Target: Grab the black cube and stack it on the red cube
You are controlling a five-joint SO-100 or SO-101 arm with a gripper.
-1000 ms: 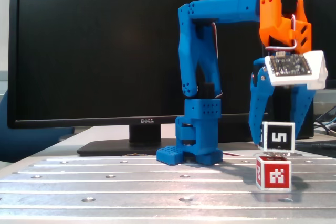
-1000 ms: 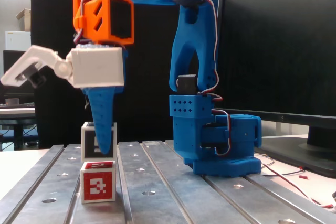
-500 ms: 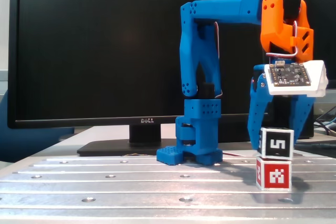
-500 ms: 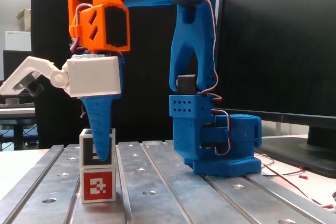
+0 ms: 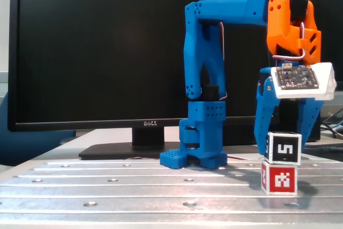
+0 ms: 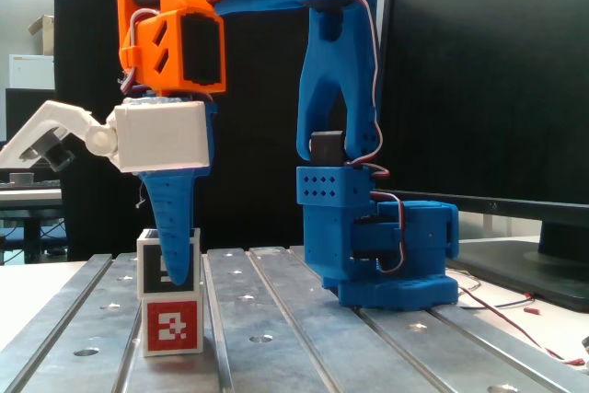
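Observation:
The black cube (image 5: 284, 147) rests on top of the red cube (image 5: 280, 178) at the right of the metal table. My gripper (image 5: 283, 151) points straight down over the stack, shut on the black cube, with one blue finger against each of its sides. In the other fixed view the near finger (image 6: 175, 246) covers part of the black cube (image 6: 149, 262), which sits squarely above the red cube (image 6: 172, 325). Whether the fingers still press the cube firmly does not show.
The arm's blue base (image 5: 201, 143) stands left of the stack at mid-table. A large black Dell monitor (image 5: 96, 52) fills the back. The slotted aluminium table (image 5: 134, 186) stretches left of the cubes, and red wires (image 6: 515, 306) lie by the base.
My gripper has come down with the black cube, which hung just above the red cube a second ago and now sits on it. The last half second shows only a slight settling.

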